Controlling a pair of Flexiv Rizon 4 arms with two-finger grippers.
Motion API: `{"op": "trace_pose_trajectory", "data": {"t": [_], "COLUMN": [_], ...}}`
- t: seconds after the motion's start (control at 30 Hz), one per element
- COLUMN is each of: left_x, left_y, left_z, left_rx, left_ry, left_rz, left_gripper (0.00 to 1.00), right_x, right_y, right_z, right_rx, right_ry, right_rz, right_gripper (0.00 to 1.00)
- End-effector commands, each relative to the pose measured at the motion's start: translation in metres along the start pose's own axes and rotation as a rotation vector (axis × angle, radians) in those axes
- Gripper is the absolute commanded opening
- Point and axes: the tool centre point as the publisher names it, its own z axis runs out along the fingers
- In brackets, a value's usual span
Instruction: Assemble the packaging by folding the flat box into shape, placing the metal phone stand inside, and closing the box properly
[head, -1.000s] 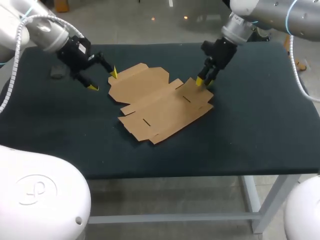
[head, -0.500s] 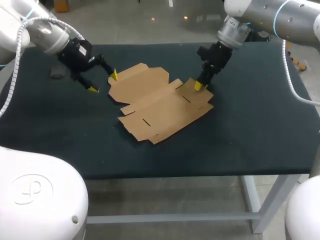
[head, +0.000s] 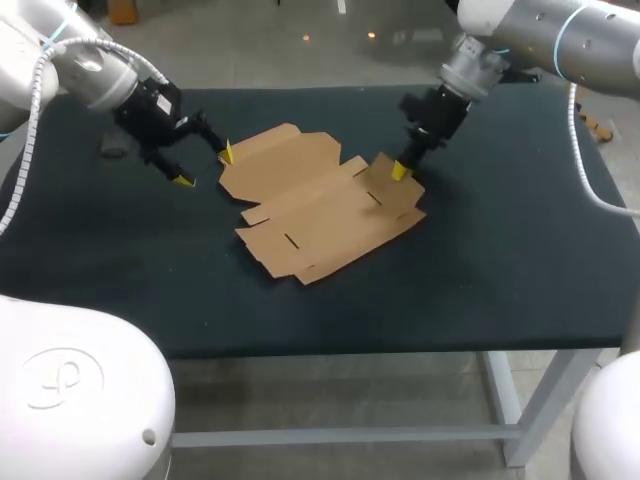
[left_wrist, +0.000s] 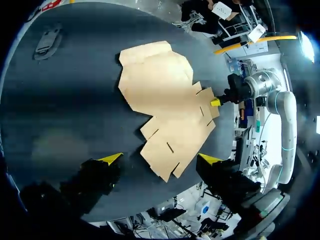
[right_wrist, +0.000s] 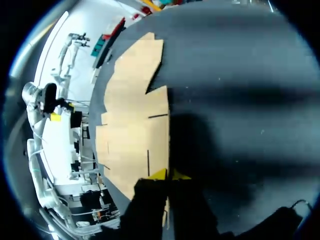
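Where the left arm enters at the upper left of the head view, a small grey object (head: 112, 148) rests on the dark table (head: 520, 250) just beside the arm. To its right, the left gripper (head: 206, 166) hangs well above the cloth with its fingers spread wide and nothing between them. One yellow tip appears at the upper-left corner of the flat box (head: 320, 205) but does not touch it. The box lies unfolded at the centre of the frame, printed slots facing up. Its longer span runs diagonally, from upper left down toward lower centre, and its fold lines cross that span from lower left to upper right. At the box's right-hand end, one flap stands tilted up off the table. The right gripper (head: 398, 170), coming in from the upper right, has its fingers pressed nearly together, pinching that flap's edge.
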Motion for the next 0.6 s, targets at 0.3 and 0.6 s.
{"op": "trace_pose_trajectory", "data": {"t": [0.3, 0.6], "left_x": [-0.001, -0.002], "left_y": [0.004, 0.007], "left_z": [-0.002, 0.0], "left_rx": [0.001, -0.002], "left_ry": [-0.007, -0.013], "left_rz": [0.003, 0.006], "left_gripper": [1.0, 1.0], "right_x": [0.029, 0.039], "right_y": [-0.044, -0.071], "right_z": [0.012, 0.022], "right_rx": [-0.257, -0.351], "right_ry": [0.028, 0.044], "right_rz": [0.098, 0.199], "right_gripper": [0.0, 0.16]}}
